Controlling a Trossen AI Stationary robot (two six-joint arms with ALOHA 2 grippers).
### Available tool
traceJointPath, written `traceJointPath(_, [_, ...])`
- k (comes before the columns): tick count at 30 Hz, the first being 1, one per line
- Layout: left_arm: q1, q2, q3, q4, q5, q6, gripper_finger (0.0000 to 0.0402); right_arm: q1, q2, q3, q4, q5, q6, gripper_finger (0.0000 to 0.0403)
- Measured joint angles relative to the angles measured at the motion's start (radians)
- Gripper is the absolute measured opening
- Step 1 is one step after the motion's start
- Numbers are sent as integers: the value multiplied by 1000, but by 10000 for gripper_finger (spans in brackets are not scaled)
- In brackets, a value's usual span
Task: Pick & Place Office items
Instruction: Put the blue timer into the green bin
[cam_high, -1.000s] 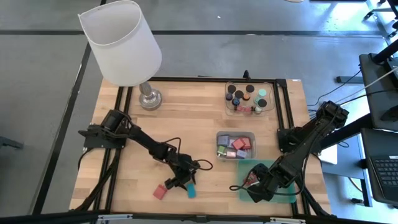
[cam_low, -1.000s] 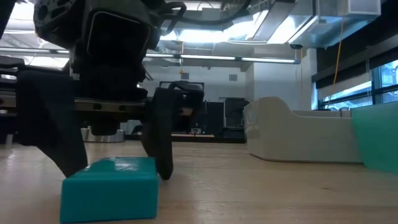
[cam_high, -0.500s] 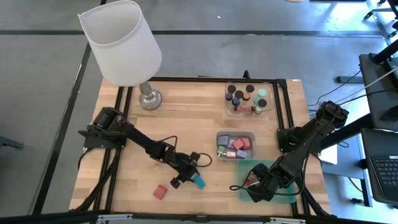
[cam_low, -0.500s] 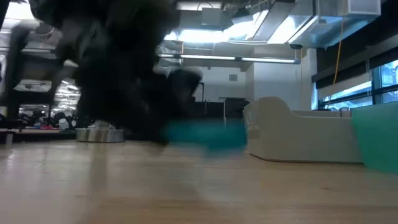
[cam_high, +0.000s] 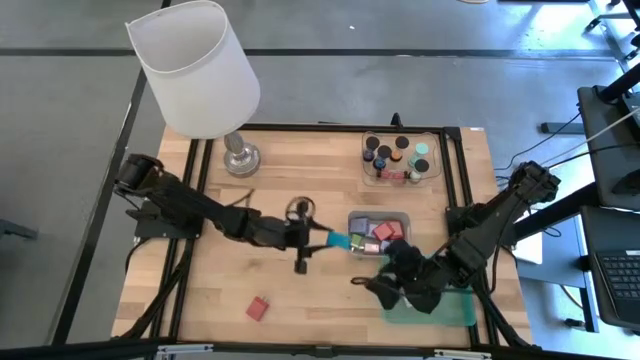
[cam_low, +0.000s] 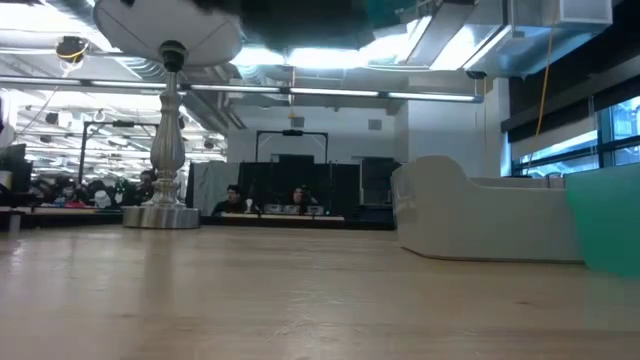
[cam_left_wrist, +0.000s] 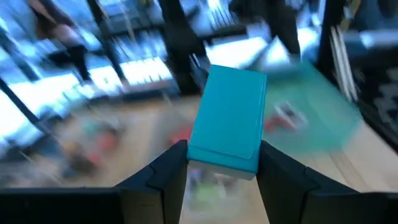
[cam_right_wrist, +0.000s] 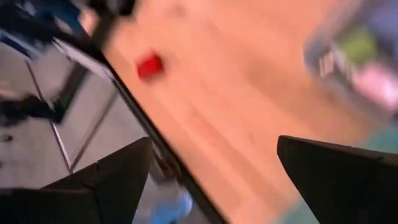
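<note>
Left hand (cam_high: 322, 238) grips a teal block (cam_high: 338, 241) between its two fingers (cam_left_wrist: 163, 175), clear of the tabletop (cam_high: 300, 180); the block juts beyond the fingertips toward the grey tray (cam_high: 379, 215) of coloured blocks, just ahead of the hand. Right hand (cam_high: 372, 282), fingers spread wide and holding nothing, hangs over the left edge of the green tray (cam_high: 440, 312), below the grey tray. One red block (cam_high: 259, 307) lies alone on the wood, on the near side of the left hand, to its left. Short black cylinders with coloured caps (cam_high: 397, 154) sit in the clear tray (cam_high: 432, 150), well beyond both hands.
</note>
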Motion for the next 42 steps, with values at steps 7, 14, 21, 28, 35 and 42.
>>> traceJointPath(7, [-19,-141,1,26,-222,137,156,-84,0,127,12,176,-239,350])
traceJointPath(14, [-55,-188,28,23,-406,250,156,-180,0,199,130,337,-422,350])
traceJointPath(21, [-77,-170,108,16,-487,372,156,-290,11,200,273,255,-471,350])
traceJointPath(28, [-81,-170,112,17,-500,371,156,-325,26,201,355,253,-584,345])
traceJointPath(35, [-81,-169,112,17,-514,371,156,-347,32,201,345,211,-588,263])
traceJointPath(42, [-82,-169,112,21,-513,371,159,-353,32,200,343,201,-603,128])
